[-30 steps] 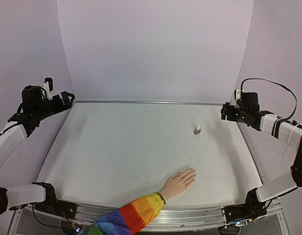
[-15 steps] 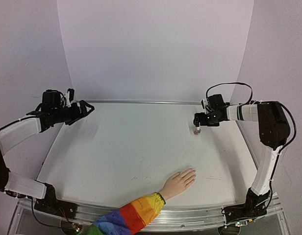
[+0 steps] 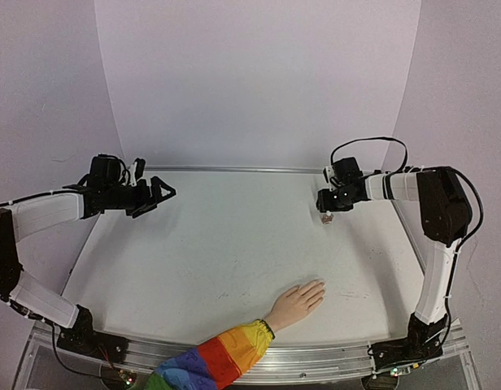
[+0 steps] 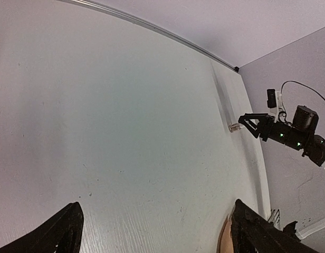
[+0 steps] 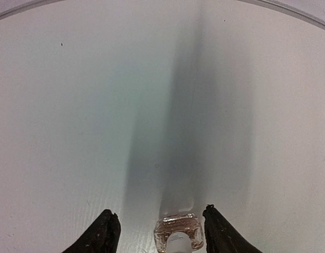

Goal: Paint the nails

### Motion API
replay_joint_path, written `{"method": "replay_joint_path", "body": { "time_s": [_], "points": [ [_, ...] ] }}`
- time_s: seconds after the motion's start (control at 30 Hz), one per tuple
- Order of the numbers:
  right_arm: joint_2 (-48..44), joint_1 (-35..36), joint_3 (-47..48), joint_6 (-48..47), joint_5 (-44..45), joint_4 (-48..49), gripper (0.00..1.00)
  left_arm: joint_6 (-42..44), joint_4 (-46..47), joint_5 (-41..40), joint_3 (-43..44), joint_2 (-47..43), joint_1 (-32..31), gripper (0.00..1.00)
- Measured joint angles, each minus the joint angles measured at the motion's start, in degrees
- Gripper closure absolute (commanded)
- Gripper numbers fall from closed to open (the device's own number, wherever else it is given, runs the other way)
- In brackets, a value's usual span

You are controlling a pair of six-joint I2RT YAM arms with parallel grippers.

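The nails (image 3: 319, 286), seen from above, are at the fingertips of the small flesh-coloured hand (image 3: 297, 303) that lies flat on the table (image 3: 218, 244) near its front edge, its rainbow sleeve (image 3: 210, 361) running off the bottom. They are too small to say whether any polish is on them. The polish bottle (image 3: 327, 217) stands well apart from the hand, toward the far right, with the right gripper (image 3: 326, 208) down over it. The left gripper (image 3: 163, 197) hovers at the far left, spread wide and holding nothing.

The left wrist view shows its own fingers (image 4: 67, 232) far apart over bare table. A sliver of the hand (image 4: 223, 241) sits by the right one, and the bottle (image 4: 234, 126) is small in the distance.

In the right wrist view the bottle (image 5: 178, 237) stands upright between the fingers (image 5: 102, 234), its pale cap seemingly on. The jaws are about half apart, with a clear gap on the left and almost none on the right, so I judge it not gripped yet.

Nothing of the painting looks begun: the bottle is to be taken, opened and brushed on.
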Motion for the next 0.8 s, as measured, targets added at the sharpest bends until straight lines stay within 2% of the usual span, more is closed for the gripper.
{"method": "replay_joint_path", "body": {
  "time_s": [0.1,0.3,0.5,0.67,0.8],
  "points": [
    [0.00,0.00,0.00,0.17,0.33,-0.24,0.61,-0.42,0.35,0.57,0.46,0.87,-0.11,0.01],
    [0.00,0.07,0.00,0.92,1.18,-1.22,0.66,-1.25,0.81,1.62,1.51,2.12,-0.52,0.01],
    [0.00,0.22,-0.13,1.11,1.86,-1.36,0.76,-1.49,1.09,2.16,2.29,2.91,-0.87,0.02],
    [0.00,0.22,-0.96,1.33,2.43,-1.53,0.78,-1.90,1.42,2.62,2.45,3.96,-1.03,0.02],
    [-0.07,0.22,-1.53,1.36,3.02,-1.29,0.92,-2.45,1.42,3.48,2.47,4.76,-1.40,0.01]
  ]
}}
